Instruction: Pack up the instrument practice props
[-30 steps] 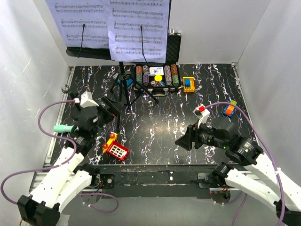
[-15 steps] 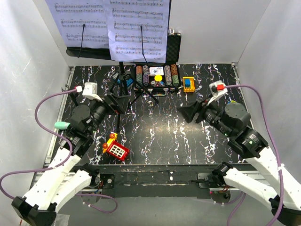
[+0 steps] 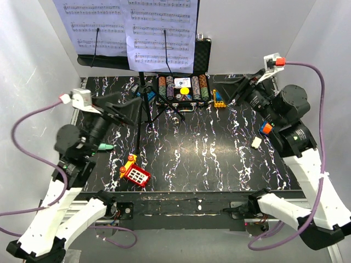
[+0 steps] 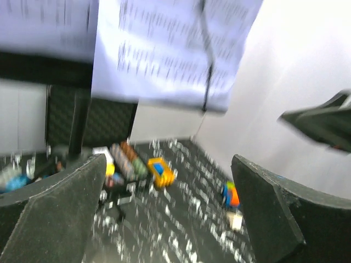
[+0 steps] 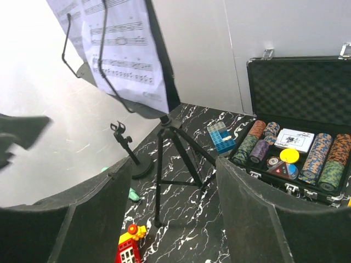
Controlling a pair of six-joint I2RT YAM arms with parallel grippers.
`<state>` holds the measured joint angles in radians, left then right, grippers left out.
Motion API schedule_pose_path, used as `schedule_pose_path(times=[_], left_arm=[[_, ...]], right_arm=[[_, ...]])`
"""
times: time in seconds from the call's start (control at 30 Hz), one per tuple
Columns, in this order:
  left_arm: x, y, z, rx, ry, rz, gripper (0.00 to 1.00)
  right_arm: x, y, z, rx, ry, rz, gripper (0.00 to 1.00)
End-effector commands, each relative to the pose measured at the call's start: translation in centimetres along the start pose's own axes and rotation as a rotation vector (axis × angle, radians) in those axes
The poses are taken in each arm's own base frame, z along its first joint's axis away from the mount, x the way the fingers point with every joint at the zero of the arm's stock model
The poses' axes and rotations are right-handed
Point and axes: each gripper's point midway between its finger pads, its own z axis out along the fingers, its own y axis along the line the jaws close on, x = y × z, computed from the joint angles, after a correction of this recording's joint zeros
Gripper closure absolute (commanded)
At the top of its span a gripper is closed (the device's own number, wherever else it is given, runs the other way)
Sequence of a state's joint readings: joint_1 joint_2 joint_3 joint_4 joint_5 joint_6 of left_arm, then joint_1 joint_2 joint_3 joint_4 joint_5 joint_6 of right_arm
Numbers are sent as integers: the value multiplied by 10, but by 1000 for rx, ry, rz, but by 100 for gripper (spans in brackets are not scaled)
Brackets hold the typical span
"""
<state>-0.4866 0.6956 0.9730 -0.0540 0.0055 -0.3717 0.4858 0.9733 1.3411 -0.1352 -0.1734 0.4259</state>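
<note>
Both arms hang above the black marbled table (image 3: pixel 219 159), and we see each with its jaws spread wide and nothing between them. The left gripper (image 4: pixel 169 164) faces the tall black music stand (image 3: pixel 104 61), while the right gripper (image 5: pixel 174 164) looks across at it from the far right corner. The stand is upright on its tripod at the back of the table, with white sheet-music pages (image 3: pixel 162 33) held on its desk by two wire arms. The small black mic stand (image 5: pixel 143 167) stands just beside the tripod. The mint-green microphone (image 3: pixel 104 147) lies flat near the left edge, beneath the left arm. Behind the tripod the poker-chip case (image 3: pixel 184 87) sits open, and a red-and-yellow toy (image 3: pixel 134 172) lies near the front edge.
</note>
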Motion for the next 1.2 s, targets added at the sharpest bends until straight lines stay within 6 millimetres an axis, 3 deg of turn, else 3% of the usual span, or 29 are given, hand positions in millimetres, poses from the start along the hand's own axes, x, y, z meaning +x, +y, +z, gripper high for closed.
schedule_pose_path(times=[0.0, 0.17, 0.33, 0.5, 0.83, 0.97, 1.17], left_arm=[[-51, -27, 9, 68, -52, 32, 2], [-62, -56, 43, 184, 2, -12, 2], [-69, -63, 76, 196, 18, -53, 2], [-65, -66, 105, 210, 44, -59, 2], [-76, -71, 126, 246, -30, -48, 7], [-82, -72, 128, 251, -54, -41, 9], [-74, -73, 139, 265, -31, -41, 16]], right_arm=[[-18, 11, 15, -97, -26, 15, 29], [-28, 10, 36, -108, -25, -6, 26], [-41, 8, 48, -100, -55, -21, 27], [-40, 6, 59, -109, -52, -11, 29], [-54, 16, 78, -179, -84, -32, 32], [-52, 19, 89, -205, -72, -50, 31], [-46, 27, 103, -196, -39, -108, 29]])
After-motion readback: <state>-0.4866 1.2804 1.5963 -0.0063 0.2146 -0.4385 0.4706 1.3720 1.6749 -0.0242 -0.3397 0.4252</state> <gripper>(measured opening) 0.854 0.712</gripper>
